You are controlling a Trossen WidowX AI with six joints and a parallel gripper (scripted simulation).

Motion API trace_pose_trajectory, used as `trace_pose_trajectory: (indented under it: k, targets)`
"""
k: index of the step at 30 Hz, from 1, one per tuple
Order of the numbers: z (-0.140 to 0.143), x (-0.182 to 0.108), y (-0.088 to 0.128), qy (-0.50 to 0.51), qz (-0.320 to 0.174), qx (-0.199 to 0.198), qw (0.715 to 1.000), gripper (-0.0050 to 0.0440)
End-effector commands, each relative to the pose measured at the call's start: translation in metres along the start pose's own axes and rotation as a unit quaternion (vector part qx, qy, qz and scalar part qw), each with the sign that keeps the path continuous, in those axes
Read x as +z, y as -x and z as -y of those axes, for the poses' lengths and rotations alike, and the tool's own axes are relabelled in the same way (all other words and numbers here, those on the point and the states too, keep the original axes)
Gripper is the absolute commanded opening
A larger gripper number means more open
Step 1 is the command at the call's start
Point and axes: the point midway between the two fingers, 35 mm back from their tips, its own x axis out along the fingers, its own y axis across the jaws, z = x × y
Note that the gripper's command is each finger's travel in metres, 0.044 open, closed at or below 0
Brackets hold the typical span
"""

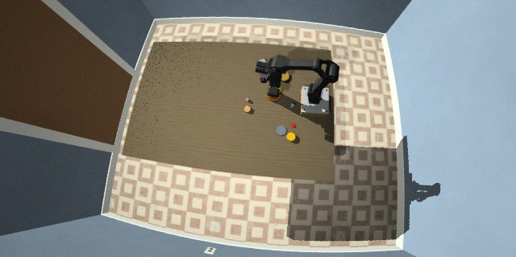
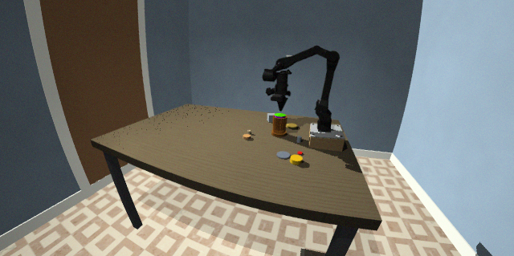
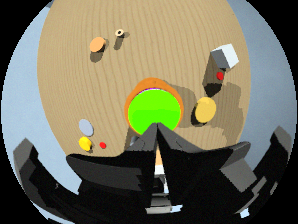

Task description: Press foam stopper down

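The amber jar (image 1: 274, 98) (image 2: 279, 127) (image 3: 151, 82) stands upright on the table, left of the arm's base in the top and exterior views. The foam stopper (image 2: 279, 115) (image 3: 154, 110) has a bright green top and sits in the jar's mouth. A thin purple band shows under its green top, which looks slightly above the rim; the exact height is hard to tell. My gripper (image 2: 281, 109) (image 3: 156, 126) is shut and empty, pointing down. Its tips are just above the stopper with a small gap in the exterior view, and overlap its near edge in the wrist view.
A dull yellow disc (image 1: 285, 76) (image 2: 291, 126) (image 3: 205, 110) and a pale box (image 2: 271, 117) (image 3: 225, 56) are near the jar. A small grey cylinder (image 1: 293, 105) (image 2: 299, 139) stands between jar and base. An orange disc (image 1: 247, 109) (image 3: 97, 44) and a blue-grey disc (image 1: 281, 130) lie farther off.
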Motion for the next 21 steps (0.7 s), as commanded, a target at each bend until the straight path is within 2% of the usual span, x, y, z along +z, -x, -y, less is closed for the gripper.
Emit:
trace_pose_trajectory:
  k: [1, 11, 21]
  targets:
    - [-0.001, 0.004, -0.001, -0.001, 0.012, 0.001, 1.000, 0.0000]
    - [-0.001, 0.004, -0.015, -0.001, 0.012, 0.001, 1.000, 0.0000]
    - [-0.001, 0.004, -0.016, -0.001, 0.012, 0.001, 1.000, 0.0000]
